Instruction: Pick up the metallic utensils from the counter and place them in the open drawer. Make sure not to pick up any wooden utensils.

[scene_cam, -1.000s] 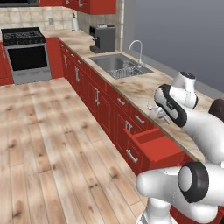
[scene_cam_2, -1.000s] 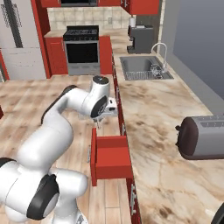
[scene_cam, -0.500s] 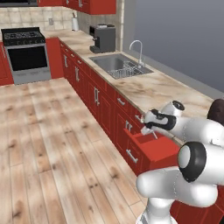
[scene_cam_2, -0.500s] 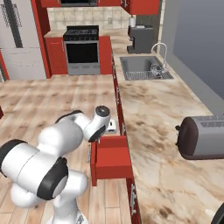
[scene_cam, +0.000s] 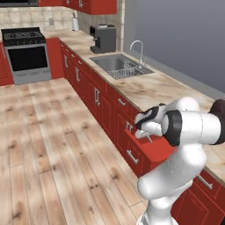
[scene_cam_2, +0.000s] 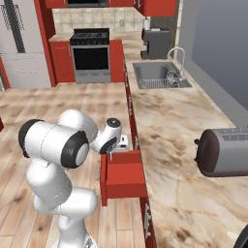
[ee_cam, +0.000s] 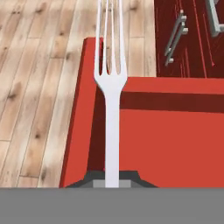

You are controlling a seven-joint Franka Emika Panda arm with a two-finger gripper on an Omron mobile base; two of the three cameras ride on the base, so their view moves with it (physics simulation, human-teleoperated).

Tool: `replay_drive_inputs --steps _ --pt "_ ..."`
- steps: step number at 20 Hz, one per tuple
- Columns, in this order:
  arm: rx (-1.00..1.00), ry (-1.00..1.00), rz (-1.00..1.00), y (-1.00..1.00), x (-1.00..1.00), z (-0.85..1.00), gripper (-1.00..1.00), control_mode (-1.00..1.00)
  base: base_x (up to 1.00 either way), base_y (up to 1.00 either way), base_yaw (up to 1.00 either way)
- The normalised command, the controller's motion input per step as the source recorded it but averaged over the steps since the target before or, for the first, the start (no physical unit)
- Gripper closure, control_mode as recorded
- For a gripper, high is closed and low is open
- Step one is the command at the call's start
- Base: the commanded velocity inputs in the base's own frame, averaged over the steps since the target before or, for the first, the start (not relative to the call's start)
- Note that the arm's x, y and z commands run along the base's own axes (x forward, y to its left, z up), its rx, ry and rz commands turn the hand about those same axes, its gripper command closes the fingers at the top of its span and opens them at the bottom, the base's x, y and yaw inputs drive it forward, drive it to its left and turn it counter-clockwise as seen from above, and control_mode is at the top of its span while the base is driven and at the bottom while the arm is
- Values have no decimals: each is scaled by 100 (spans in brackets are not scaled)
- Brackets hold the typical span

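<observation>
Arm lower since 0.5s ago, fingers (ee_cam: pixel 112 183) clamping fork (ee_cam: pixel 111 83), tines cropped, over drawer (ee_cam: pixel 175 140).

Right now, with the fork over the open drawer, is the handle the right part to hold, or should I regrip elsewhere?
The handle end is the right part, approached from behind. The fork is a slim, straight strip with its tines pointing away from the hand. The gripper is shut on the handle's end, jaws on either side of it. This leaves the tines free over the open drawer for release.

One fork (ee_cam: pixel 112 94), one open drawer (scene_cam_2: pixel 125 173), one toaster (scene_cam_2: pixel 224 151), one sink (scene_cam: pixel 121 65), one coffee machine (scene_cam: pixel 103 38), one stove (scene_cam_2: pixel 90 55).
</observation>
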Motion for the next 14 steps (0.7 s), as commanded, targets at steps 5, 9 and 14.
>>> replay_drive_inputs --steps 5,9,14 --pt "0 37 -1 0 56 -77 100 -100 0 0 0" --pt "0 23 0 -2 48 -64 100 -100 0 0 0" --pt "0 11 0 -1 46 -64 100 -100 0 0 0"
